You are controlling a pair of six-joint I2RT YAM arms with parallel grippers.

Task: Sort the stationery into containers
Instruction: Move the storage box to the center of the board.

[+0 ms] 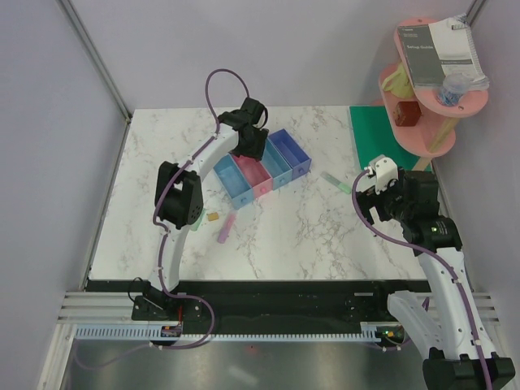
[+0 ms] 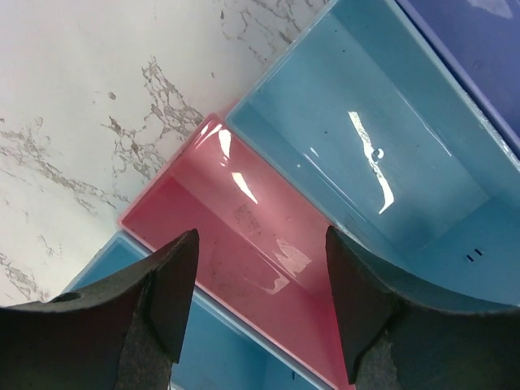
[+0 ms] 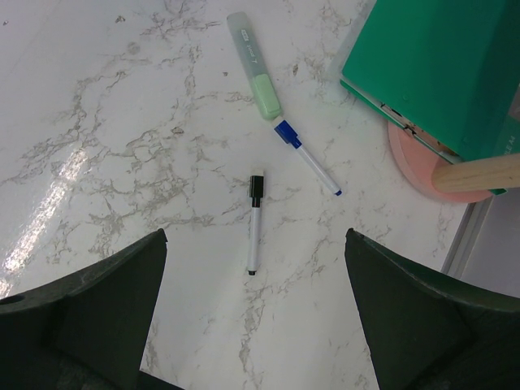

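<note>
White marble tabletop [image 1: 301, 227] fills the workspace between pale walls, with a green mat [image 1: 382, 134] at its far right corner and a pink tiered shelf [image 1: 431, 122] beside it carrying a spiral-bound booklet [image 1: 443, 53] on its top level. Four joined bins sit in a slanted row near the middle: a light blue bin [image 1: 231, 180], a pink bin [image 1: 253, 175], a second light blue bin [image 1: 274, 165] and a dark blue bin [image 1: 291, 153]. The left gripper [image 1: 248, 145] hangs just above this row, and its wrist camera looks down into the pink bin between the two light blue ones; its fingers are spread wide and hold nothing. On the near side of the bins a pink marker stick [image 1: 227, 227] and a tiny tan block [image 1: 213, 216] lie on the marble, close together but apart. The right gripper [image 1: 370, 183] hovers over the right part of the table, fingers wide apart with nothing between them. Below it lie a pastel green highlighter [image 3: 256, 69], a thin blue-capped pen [image 3: 307, 157] whose cap almost touches the highlighter's end, and a thin black-capped pen [image 3: 254, 223] a little nearer, all loose on the table, to the right of the bins and near the mat's edge.
</note>
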